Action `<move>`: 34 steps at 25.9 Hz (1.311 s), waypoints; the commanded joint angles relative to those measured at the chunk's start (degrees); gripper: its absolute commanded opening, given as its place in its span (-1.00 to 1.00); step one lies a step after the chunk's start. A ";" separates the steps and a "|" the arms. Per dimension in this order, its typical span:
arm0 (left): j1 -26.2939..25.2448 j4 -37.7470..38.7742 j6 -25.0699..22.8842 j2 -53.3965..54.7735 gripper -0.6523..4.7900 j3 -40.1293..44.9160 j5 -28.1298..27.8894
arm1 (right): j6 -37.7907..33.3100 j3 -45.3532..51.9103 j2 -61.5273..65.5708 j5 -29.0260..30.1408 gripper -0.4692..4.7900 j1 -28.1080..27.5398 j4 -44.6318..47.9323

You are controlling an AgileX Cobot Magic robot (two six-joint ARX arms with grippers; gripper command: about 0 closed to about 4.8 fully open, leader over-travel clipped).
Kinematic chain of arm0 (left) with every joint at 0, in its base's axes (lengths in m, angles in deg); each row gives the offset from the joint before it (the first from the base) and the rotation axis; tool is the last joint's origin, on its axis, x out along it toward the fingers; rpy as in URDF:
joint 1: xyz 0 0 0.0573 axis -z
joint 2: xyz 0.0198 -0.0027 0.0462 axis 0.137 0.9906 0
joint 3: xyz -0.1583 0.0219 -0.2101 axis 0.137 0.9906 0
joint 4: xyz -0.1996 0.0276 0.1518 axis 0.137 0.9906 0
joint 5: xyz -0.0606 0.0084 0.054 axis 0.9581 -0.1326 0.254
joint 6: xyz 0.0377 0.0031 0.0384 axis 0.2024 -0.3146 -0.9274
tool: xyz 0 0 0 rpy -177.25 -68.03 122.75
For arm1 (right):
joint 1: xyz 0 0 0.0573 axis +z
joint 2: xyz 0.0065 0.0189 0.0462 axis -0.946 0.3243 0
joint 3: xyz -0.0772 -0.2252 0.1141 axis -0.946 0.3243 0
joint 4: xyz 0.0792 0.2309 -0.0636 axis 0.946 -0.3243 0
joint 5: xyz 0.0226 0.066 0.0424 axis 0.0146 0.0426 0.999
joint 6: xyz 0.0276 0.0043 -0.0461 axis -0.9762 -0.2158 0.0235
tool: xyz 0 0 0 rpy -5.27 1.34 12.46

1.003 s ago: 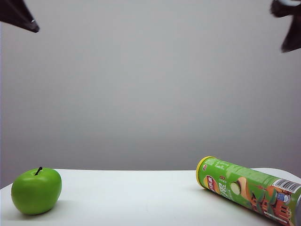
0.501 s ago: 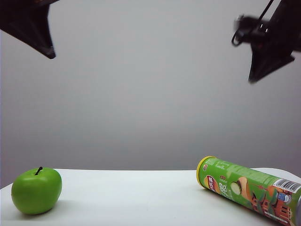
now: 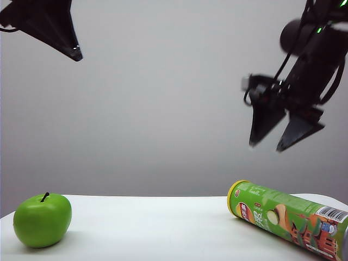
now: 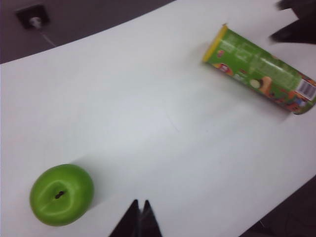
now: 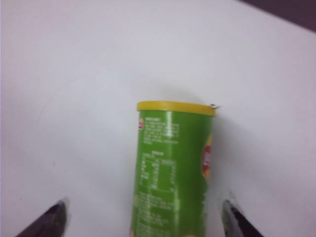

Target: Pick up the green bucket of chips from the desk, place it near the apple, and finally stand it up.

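Chips can (image 3: 288,220) flat nr desk (image 3: 152,228) edge.

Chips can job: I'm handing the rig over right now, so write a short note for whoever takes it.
Right gripper: jaws open, empty, in the air above the green bucket of chips.
Left gripper: jaws shut, empty, high above the apple side.
The can lies on its side at the desk's right end, yellow lid toward the apple at the left end.
Done: nothing grasped yet.
Left: grasp the can, carry it beside the apple, stand it up.
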 commanded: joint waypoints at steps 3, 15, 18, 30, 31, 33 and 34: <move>0.07 -0.17 -0.63 1.75 -0.78 -0.35 1.49 | 1.75 -0.39 6.43 -1.92 1.00 1.33 1.49; 0.11 -0.85 -0.66 4.74 -0.78 -0.35 3.65 | 2.78 -7.82 18.16 -6.19 1.00 2.73 2.23; 0.09 -0.81 -0.68 4.74 -0.78 -0.35 3.58 | 2.78 -8.90 19.82 -6.23 1.00 2.86 1.31; 0.09 -2.21 -0.85 4.74 -0.78 -0.35 3.58 | 1.77 -10.12 22.12 -8.52 0.27 2.86 3.13; 0.09 -2.67 -1.03 4.74 -0.78 -0.35 3.58 | 0.94 -10.56 22.12 -8.50 0.27 2.86 3.34; 0.09 -3.83 -2.16 4.74 -0.78 -0.35 3.56 | 0.13 -11.32 22.12 -7.78 0.26 2.86 3.67; 0.04 -5.35 -2.16 4.72 -0.78 -0.35 3.56 | -1.81 -11.93 21.99 -7.76 0.27 2.84 5.07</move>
